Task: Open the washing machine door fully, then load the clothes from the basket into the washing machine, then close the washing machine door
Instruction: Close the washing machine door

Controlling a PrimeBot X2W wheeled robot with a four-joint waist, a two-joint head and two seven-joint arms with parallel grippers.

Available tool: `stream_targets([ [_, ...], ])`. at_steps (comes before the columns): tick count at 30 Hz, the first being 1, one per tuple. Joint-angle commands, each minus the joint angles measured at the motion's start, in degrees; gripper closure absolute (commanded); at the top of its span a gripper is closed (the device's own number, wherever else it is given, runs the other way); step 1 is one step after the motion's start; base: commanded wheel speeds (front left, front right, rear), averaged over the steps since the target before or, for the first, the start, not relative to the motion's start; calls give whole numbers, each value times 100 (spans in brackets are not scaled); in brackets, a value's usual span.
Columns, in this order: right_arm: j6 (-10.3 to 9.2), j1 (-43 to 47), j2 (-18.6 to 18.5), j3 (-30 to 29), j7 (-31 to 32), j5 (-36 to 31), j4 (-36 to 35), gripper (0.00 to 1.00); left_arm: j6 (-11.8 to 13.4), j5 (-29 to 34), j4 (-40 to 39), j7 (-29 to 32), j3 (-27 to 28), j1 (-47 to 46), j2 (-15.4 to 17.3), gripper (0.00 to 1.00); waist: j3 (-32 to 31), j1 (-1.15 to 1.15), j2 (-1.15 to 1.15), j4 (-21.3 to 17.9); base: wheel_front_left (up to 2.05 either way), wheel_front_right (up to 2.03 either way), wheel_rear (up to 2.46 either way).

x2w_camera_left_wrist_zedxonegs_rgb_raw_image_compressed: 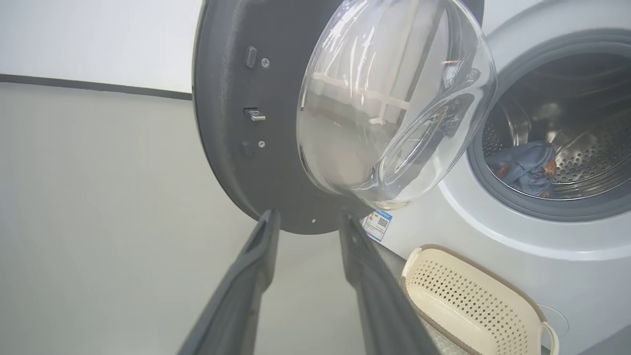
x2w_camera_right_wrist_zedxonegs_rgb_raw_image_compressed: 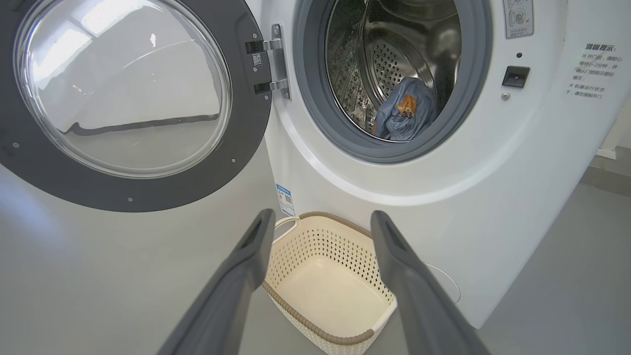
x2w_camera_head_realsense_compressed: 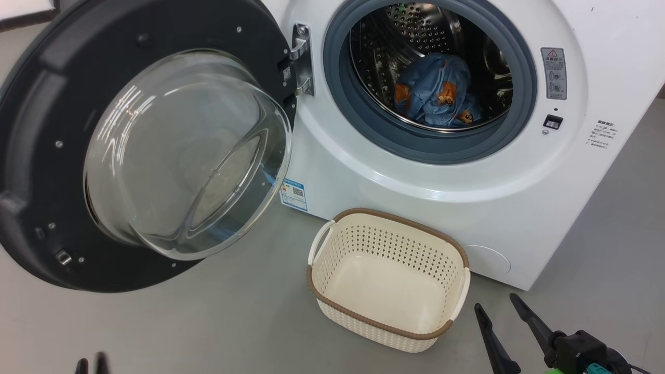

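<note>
Black-rimmed washing machine door (x2w_camera_left_wrist_zedxonegs_rgb_raw_image_compressed: 231,123) hangs open ahead of the left gripper (x2w_camera_left_wrist_zedxonegs_rgb_raw_image_compressed: 309,215).

Blue bear-print clothes (x2w_camera_head_realsense_compressed: 436,91), cream basket (x2w_camera_head_realsense_compressed: 387,241)

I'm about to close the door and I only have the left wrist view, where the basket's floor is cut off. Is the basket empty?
Observer: Yes. In the head view the basket has a bare floor, with no cloth in it.
Operator: Where is the right gripper?
Observer: The right gripper is at the lower right of the head view, to the right of the basket, fingers apart and holding nothing.
Operator: Is anything draped over the gasket's right side?
Observer: No. The gasket is bare there, and the clothes lie inside the drum.
</note>
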Motion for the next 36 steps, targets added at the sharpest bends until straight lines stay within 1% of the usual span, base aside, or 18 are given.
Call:
stream_targets([
  [1,8,-180,-57,165,-28,-27,-115,0,-8,-99,-82,-36,272,-63,53,100,-4,0,0,-1,0,0,0],
  [6,8,-171,-30,140,-28,-22,-109,0,-118,-594,111,-36,766,-164,53,100,-13,0,0,-7,0,0,0],
  [9,8,-166,-18,132,-28,-25,-102,0,-216,-989,316,-36,1272,-352,53,100,-18,0,0,-12,0,0,0],
  [12,8,-166,-1,129,-28,-29,-97,0,-339,-1493,533,-36,1926,-637,53,100,-34,0,0,-27,0,0,0],
  [16,8,-171,28,113,-28,-28,-91,0,-485,-1660,729,-36,2599,-1007,62,100,-57,0,0,-53,0,0,0],
  [17,8,-171,37,106,-28,-28,-92,0,-515,-1719,815,-36,2734,-1107,120,100,-62,0,0,-60,0,0,0],
  [22,8,-136,80,78,-28,-40,-116,0,-566,-2262,1335,73,3217,-1662,658,100,-86,0,0,-93,0,0,0],
  [27,8,-157,71,77,-28,-34,-114,0,-482,-2699,1755,382,3569,-2159,1252,100,-70,0,0,-183,0,0,0],
  [32,8,-156,75,67,-28,-29,-122,0,-484,-3080,2378,651,3850,-2615,1878,100,-60,0,0,-299,0,0,0],
  [35,8,-159,70,80,-28,-27,-109,0,-416,-3218,2741,879,3920,-2895,2259,100,-53,0,0,-381,0,0,0],
  [36,8,-164,60,82,-28,-22,-102,0,-332,-3354,2963,1051,3978,-3140,2487,100,-50,0,0,-425,0,0,0],
])
